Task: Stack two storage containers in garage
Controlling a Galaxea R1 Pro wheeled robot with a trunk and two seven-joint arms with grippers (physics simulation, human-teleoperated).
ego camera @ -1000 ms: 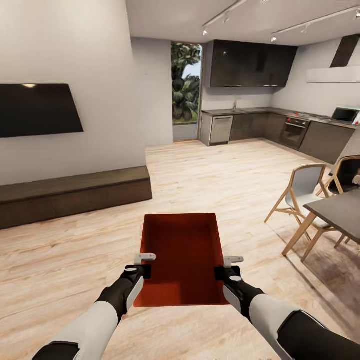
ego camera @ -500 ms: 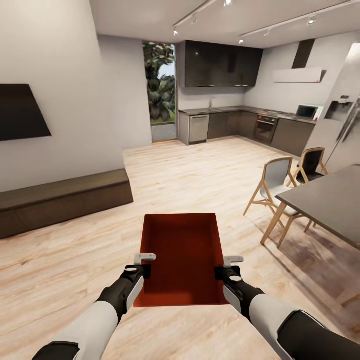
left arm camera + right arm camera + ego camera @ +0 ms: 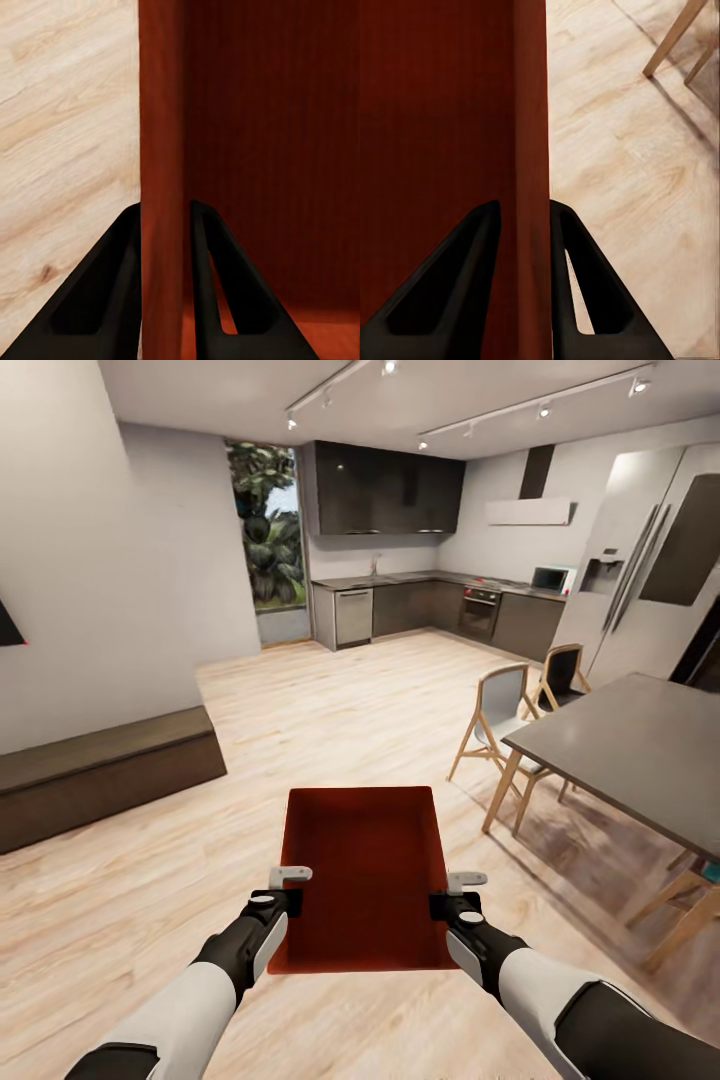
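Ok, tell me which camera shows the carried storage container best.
The head view: the whole storage container shows, open top up, between the left gripper and right gripper. Each wrist view shows one side wall pinched between black fingers.

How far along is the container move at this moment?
Done: one storage container is lifted, the left pincer and right pincer each shut on a side wall. In hand: carrying it over the light wood floor, kitchen ahead. Left: reaching the garage, setting it down, then fetching and stacking the second container.
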